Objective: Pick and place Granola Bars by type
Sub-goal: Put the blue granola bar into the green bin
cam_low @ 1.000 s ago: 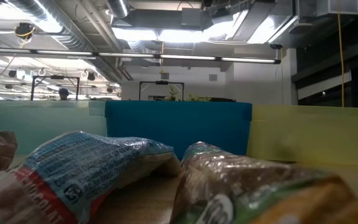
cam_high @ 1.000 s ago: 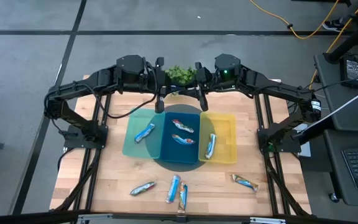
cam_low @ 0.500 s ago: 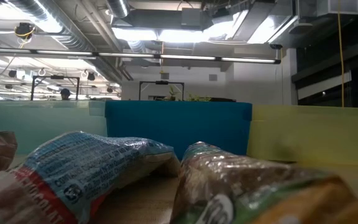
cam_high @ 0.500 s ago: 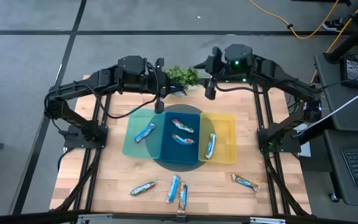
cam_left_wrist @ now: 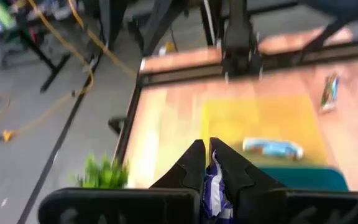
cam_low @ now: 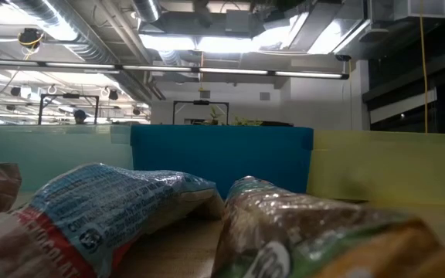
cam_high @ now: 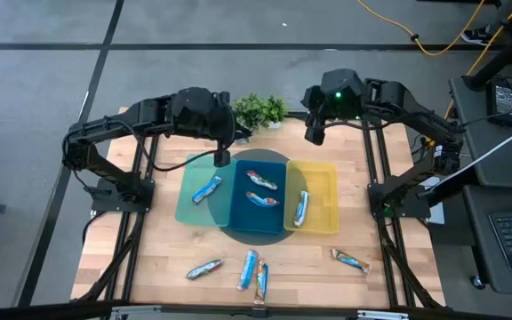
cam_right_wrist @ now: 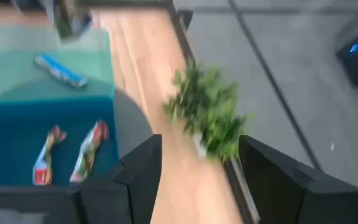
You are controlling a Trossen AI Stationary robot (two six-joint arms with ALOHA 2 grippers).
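Bar [cam_left_wrist: 214, 186] mostly hidden between left claw [cam_left_wrist: 207, 163] fingers

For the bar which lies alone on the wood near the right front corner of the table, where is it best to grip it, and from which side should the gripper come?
Probably grip the lone granola bar at its middle, across the narrow width, coming straight down from above. It lies flat on the table, slanted, with free wood around it. So the fingers should be turned square to its long axis. The crimped ends are thin and may slip.

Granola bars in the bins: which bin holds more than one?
The dark blue middle bin holds two granola bars. The pale green bin and the yellow bin each hold one.
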